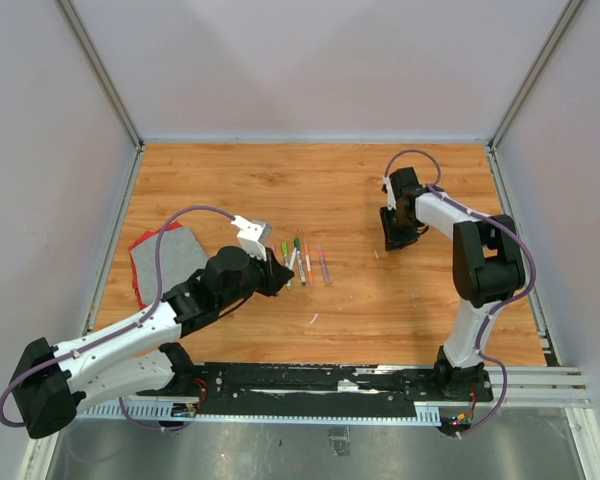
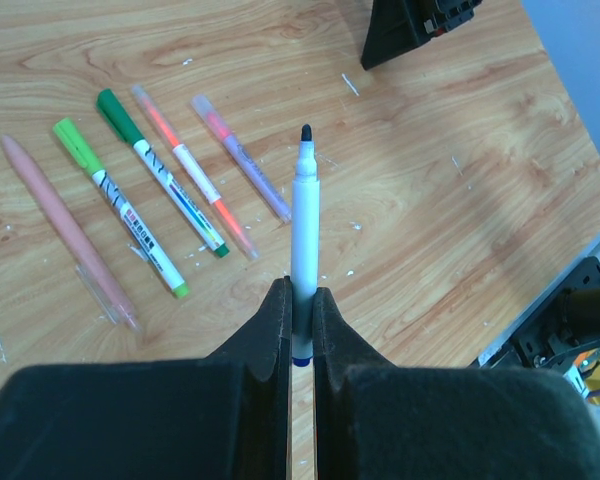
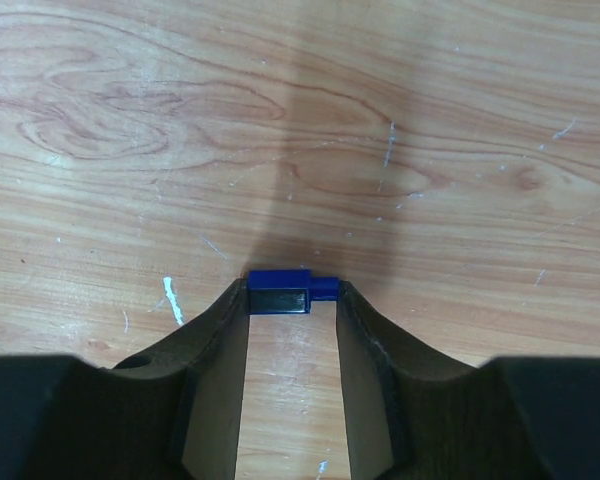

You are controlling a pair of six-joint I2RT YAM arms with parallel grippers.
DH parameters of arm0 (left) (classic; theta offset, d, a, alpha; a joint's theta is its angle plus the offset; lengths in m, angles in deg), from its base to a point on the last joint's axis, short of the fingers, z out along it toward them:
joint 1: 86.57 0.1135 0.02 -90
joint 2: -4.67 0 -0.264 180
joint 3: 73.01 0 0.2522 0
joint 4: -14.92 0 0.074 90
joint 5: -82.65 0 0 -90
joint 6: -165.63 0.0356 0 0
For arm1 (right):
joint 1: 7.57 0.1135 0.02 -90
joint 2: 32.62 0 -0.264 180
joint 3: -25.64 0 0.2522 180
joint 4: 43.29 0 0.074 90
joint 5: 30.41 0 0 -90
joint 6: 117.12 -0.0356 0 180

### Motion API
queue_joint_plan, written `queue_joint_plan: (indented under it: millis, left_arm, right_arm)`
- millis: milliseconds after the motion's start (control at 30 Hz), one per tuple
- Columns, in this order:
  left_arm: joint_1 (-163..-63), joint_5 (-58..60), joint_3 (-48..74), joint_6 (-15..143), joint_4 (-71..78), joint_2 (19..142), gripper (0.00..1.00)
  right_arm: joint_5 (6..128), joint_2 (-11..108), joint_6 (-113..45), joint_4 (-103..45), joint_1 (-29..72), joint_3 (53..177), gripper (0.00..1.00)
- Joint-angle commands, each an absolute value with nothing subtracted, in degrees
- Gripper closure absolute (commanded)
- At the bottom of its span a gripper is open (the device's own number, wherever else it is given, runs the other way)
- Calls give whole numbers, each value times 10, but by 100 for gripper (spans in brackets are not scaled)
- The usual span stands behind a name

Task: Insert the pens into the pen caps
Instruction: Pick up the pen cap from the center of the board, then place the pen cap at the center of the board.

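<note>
My left gripper (image 2: 301,290) is shut on a pale blue pen (image 2: 304,215) with a bare black tip and a blue end, which points away over the table. Several capped pens lie in a row to its left: pink (image 2: 68,228), light green (image 2: 120,205), dark green (image 2: 160,170), orange (image 2: 193,170) and purple (image 2: 240,158). In the top view the left gripper (image 1: 278,275) sits beside this row of pens (image 1: 300,262). My right gripper (image 3: 291,295) is down on the wood, jaws touching both ends of a blue pen cap (image 3: 278,282) that lies crosswise. The top view shows the right gripper (image 1: 392,240) far right of the pens.
A grey cloth over something red (image 1: 165,255) lies at the table's left side. A black rail (image 1: 330,385) runs along the near edge. White walls and metal posts enclose the wooden table (image 1: 310,180). A small pale scrap (image 1: 313,319) lies near the front.
</note>
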State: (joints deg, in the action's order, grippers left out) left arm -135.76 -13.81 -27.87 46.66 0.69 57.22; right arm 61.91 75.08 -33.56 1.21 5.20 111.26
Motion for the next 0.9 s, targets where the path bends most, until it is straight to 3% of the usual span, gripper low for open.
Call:
queue_joint_plan:
  millis: [0,200,267,533,700,867]
  left_arm:
    - [-1353,-149,-286,461,9,555,99]
    - [-1353,-157,-290,459,7,548,99]
    - [-1352,-160,-291,458,8,545,100]
    - [-1349,-163,-294,457,1,530,100]
    - [-1348,-167,-299,452,-3,516,99]
    - [-1347,-164,-304,446,3,515,100]
  right_arm:
    - [606,730,-363,10,73,1101,74]
    - [594,665,-436,-11,118,1065,78]
    - [567,650,-481,-4,143,1054,74]
    - [501,566,-728,-15,243,966,76]
    - [393,511,-913,63,297,937,74]
    - [386,487,-1032,125,326,912,75]
